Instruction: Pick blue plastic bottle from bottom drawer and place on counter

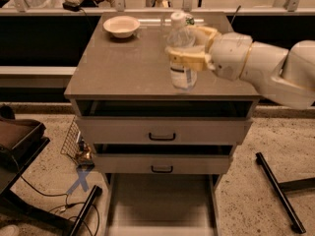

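The gripper (187,45), with pale yellow fingers (189,61) on a white arm (275,68), holds over the grey-brown counter (128,65) the clear blue plastic bottle (182,75), which has a white cap and a pale bluish label. The bottom drawer (160,200) is grey-beige and the bowl (121,25) is cream-white.

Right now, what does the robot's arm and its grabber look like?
The gripper, above the counter, has chunky pale-yellow jaws. Behind it the arm is smooth, glossy white, built of fat rounded segments. No cables or markings show.
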Robot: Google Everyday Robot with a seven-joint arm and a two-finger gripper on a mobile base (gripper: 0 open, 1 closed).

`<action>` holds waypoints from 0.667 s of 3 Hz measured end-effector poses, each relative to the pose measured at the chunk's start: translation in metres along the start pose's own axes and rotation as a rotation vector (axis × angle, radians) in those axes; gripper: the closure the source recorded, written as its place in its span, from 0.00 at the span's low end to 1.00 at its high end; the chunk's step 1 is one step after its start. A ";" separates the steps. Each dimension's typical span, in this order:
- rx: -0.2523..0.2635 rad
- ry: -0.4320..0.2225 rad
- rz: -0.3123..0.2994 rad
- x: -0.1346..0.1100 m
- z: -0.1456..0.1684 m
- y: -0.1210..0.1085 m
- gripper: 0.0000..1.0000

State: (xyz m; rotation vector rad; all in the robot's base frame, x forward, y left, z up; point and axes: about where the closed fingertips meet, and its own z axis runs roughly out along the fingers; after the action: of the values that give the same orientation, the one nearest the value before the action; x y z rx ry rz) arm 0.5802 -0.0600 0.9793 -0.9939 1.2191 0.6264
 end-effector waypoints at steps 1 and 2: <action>0.041 -0.052 -0.009 -0.024 0.012 -0.031 1.00; 0.077 -0.074 0.024 -0.015 0.017 -0.064 1.00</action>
State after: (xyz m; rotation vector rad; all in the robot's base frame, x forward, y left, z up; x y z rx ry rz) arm 0.6380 -0.0733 1.0126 -0.8859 1.1824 0.6253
